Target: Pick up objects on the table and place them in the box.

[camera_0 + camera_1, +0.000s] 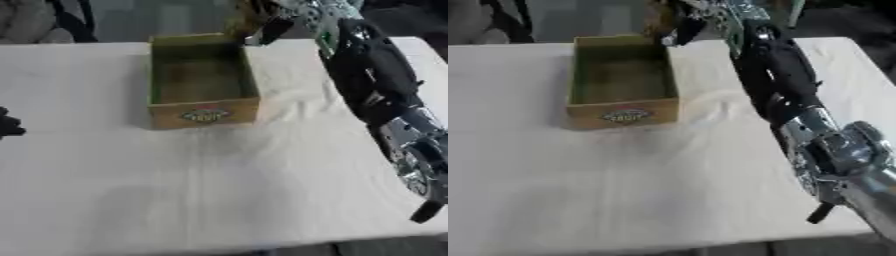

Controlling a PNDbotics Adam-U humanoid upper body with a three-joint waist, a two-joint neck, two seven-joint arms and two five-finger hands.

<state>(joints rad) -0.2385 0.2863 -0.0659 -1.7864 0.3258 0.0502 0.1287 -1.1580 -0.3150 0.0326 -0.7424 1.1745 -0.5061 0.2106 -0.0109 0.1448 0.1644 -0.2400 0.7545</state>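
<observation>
An open cardboard box with a printed label on its front wall stands on the white-covered table, towards the back and left of centre. Only its dark floor shows inside. My right arm runs from the lower right up to the box's far right corner. There my right hand hangs just above the rim, its fingers curled round a blurred brownish object. At the left edge of the left eye view only the dark tips of my left hand show.
The cloth is creased to the right of the box. Dark shapes stand beyond the table's far edge. The table's front edge runs along the bottom of both views.
</observation>
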